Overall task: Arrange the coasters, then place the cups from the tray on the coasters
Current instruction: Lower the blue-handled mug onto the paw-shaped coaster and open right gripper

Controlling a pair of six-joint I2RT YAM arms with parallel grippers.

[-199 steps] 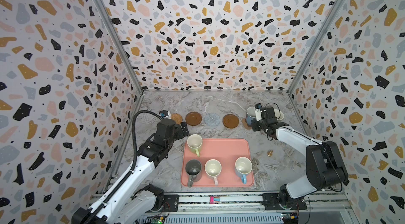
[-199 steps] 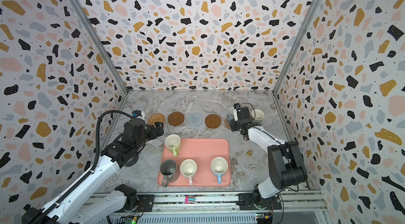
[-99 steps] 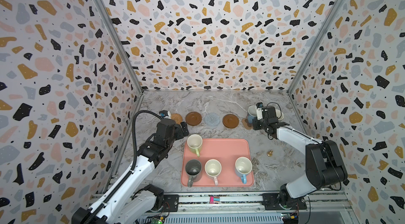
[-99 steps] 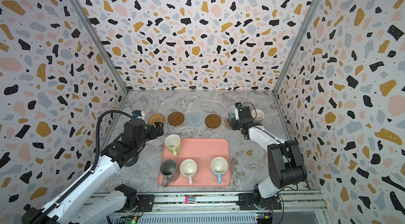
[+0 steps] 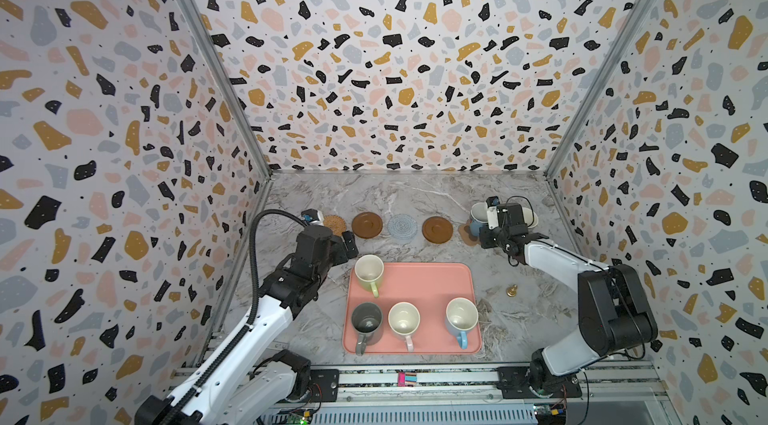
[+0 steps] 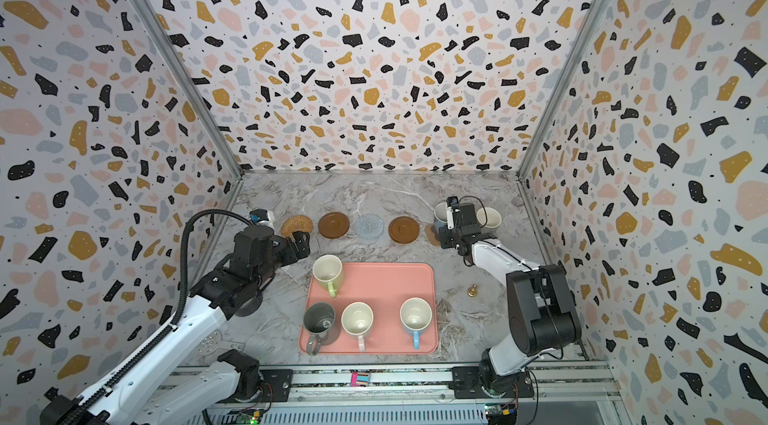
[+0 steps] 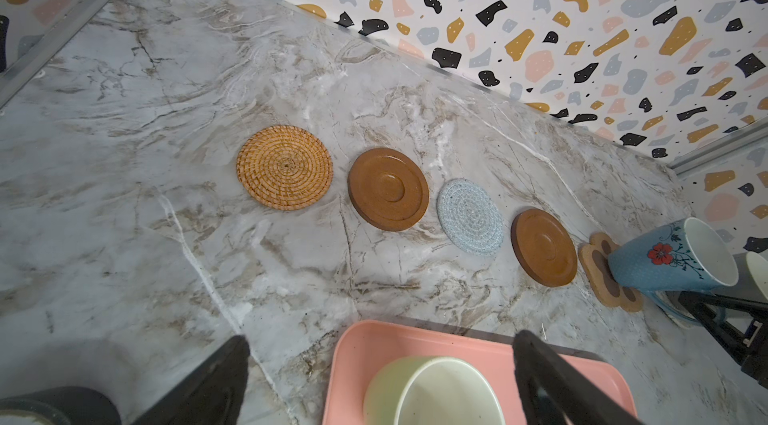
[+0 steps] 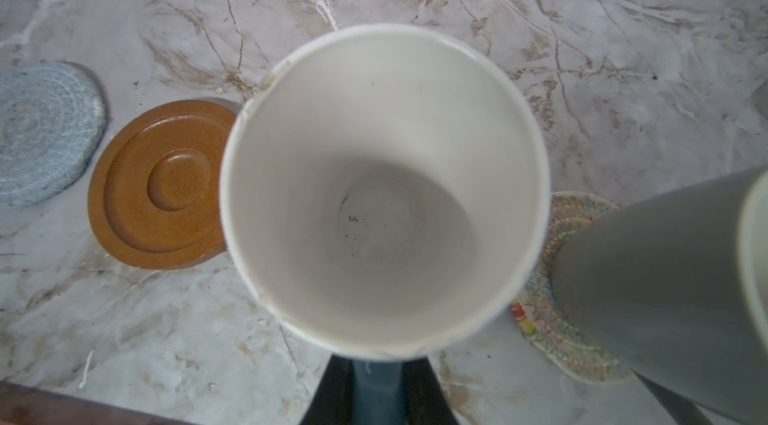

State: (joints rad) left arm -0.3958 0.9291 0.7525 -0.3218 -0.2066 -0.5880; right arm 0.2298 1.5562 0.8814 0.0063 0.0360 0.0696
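Right tool (image 8: 376,394) clamps blue mug (image 8: 382,186) by handle; mouth faces up.

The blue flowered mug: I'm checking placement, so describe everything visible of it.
The blue mug looks like glazed ceramic, with a red flower and dark vines on its side and a cream, empty inside. It stands roughly upright over the paw-shaped coaster; whether it rests there is unclear. The right gripper is shut on its handle.
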